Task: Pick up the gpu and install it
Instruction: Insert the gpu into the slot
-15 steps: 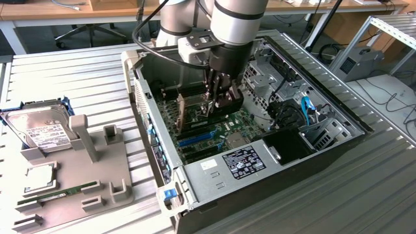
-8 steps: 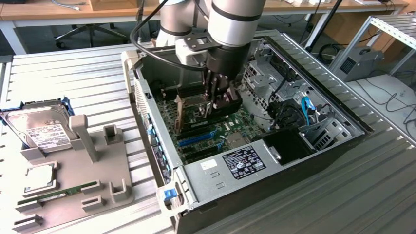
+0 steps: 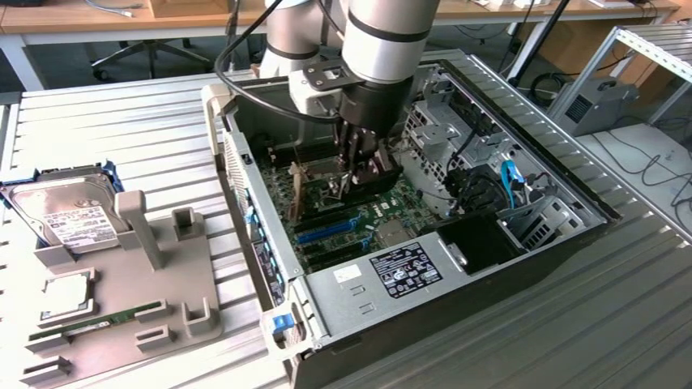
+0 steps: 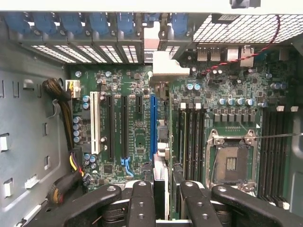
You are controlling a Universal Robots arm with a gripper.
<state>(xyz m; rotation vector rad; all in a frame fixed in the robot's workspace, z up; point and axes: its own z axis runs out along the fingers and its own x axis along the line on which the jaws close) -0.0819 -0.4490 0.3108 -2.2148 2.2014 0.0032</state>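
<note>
Evenly lit from overhead by diffuse room light in the exterior view, with soft glare along the ribbed metal table (image 3: 130, 146) and deep shadow inside the open computer case (image 3: 562, 235) beneath the arm. Brighter and flatter in the wrist view, with the motherboard (image 4: 137, 137) sharp and well exposed. Slightly soft on the gripper fingers (image 4: 142, 203) nearest the lens, with mild bowing toward the frame edges.

Fingers (image 3: 362, 174) and gpu (image 3: 373, 172) inside computer case (image 3: 508, 251)
</note>
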